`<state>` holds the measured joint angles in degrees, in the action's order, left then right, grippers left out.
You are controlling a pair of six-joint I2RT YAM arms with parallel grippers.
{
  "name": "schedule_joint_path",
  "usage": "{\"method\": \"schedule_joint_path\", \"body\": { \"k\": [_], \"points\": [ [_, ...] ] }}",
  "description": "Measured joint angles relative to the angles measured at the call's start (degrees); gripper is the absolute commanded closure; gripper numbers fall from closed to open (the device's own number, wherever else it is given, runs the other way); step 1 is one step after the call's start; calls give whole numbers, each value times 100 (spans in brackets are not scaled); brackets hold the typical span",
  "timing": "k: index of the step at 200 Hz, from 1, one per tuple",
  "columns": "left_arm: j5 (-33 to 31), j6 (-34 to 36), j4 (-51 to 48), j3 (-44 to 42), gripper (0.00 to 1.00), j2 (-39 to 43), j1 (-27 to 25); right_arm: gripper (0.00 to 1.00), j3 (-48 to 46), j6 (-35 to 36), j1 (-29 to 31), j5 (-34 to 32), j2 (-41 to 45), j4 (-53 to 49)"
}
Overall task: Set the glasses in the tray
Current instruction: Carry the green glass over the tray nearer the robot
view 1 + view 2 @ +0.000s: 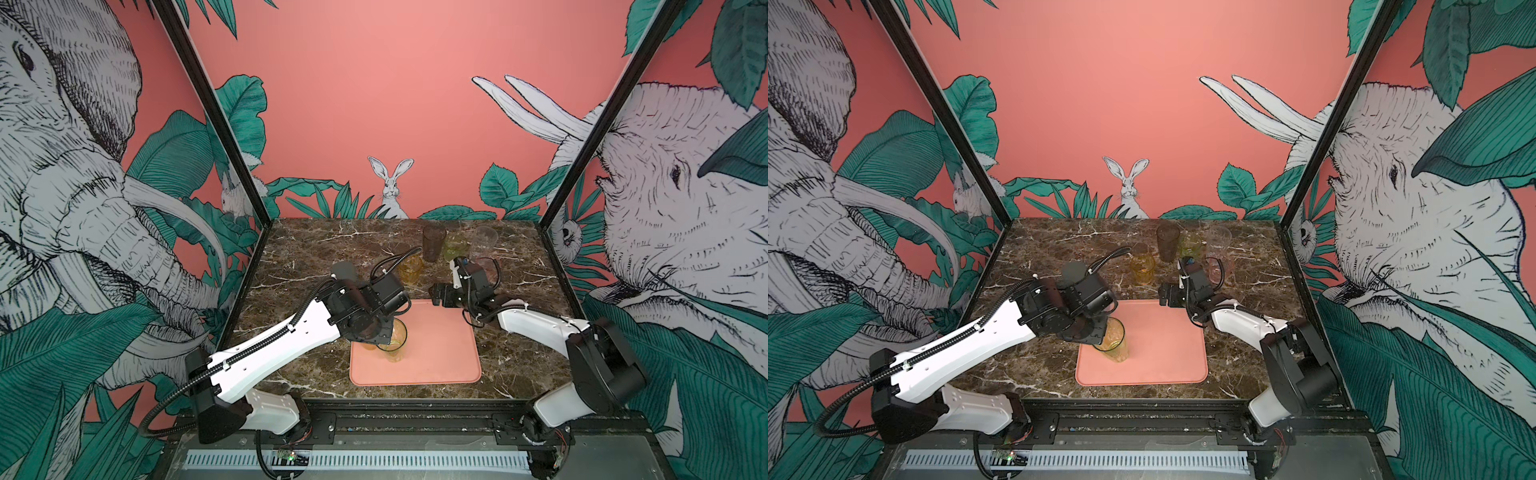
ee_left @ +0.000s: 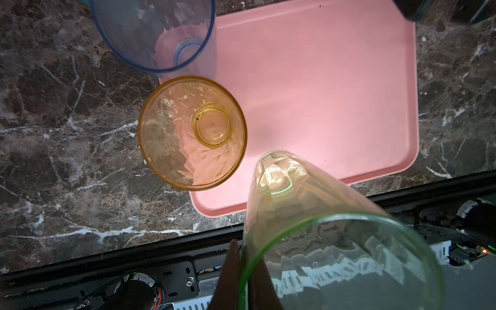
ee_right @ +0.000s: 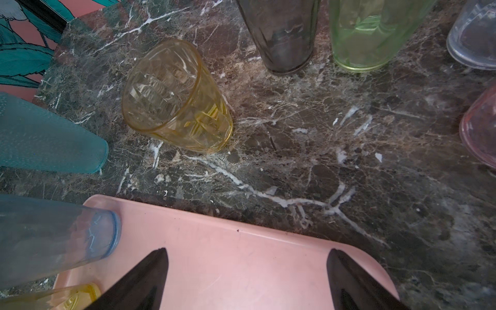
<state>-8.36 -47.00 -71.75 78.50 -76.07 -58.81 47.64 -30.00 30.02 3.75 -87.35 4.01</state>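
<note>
The salmon-pink tray (image 1: 440, 353) (image 1: 1167, 349) lies at the table's front centre. My left gripper (image 2: 243, 249) is shut on the rim of a tall yellow-green glass (image 2: 308, 204) (image 1: 392, 340), tilted over the tray's front left; whether its base touches, I cannot tell. An amber glass (image 2: 192, 132) and a bluish clear glass (image 2: 153, 35) stand along the tray's left edge. My right gripper (image 3: 247, 257) (image 1: 438, 299) hangs open and empty over the tray's far edge. Behind the tray stand amber (image 3: 177, 96), smoky grey (image 1: 434, 243), green (image 1: 455, 246), clear (image 1: 484, 241) and pink (image 3: 480, 128) glasses.
A frosted teal glass (image 3: 48, 137) stands on the marble just beyond the tray's far left corner. Printed walls close in the table on three sides. A black rail (image 1: 415, 415) runs along the front edge. The tray's right half (image 1: 1183, 332) is bare.
</note>
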Motion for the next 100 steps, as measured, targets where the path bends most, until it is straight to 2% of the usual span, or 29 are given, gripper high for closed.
{"method": "schedule_joint_path", "body": {
  "k": [42,100],
  "points": [
    [68,-153,146,-411,100,273,-4,6,0,0,0,11,-2,0],
    [129,-706,162,-1038,100,525,-57,6,0,-24,0,33,-2,2]
  ]
}}
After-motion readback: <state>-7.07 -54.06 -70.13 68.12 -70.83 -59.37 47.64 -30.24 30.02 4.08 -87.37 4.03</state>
